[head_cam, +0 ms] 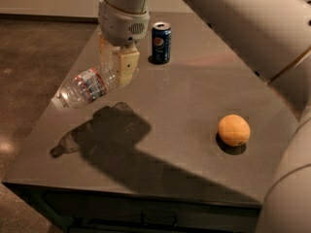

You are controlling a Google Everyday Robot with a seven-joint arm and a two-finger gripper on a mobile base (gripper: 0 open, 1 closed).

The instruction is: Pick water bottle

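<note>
the robot's pale arm point(233, 18) filled the top and right of the camera view, sweeping from the right edge to the upper middle. under it lay the dark grey surface point(184, 96), with a wide shadow point(112, 132) cast across its left half. at the arm's tip, above the surface's left part, the end effector point(115, 67) pointed down, and its cream fingers point(127, 66) were clenched on the base end of the water bottle point(85, 87). the bottle was clear and ribbed, with a red-orange and blue label band. it was tilted, with the held end higher and the white cap pointing down toward the left edge of the surface. its own shadow lay apart from it, lower on the surface, so it appeared to hang clear of the top rather than rest there. a dark blue pepsi can point(161, 42) stood upright just right of the end effector, apart from it. an orange point(233, 129) sat on the right side, well apart from both the can and the bottle.
</note>
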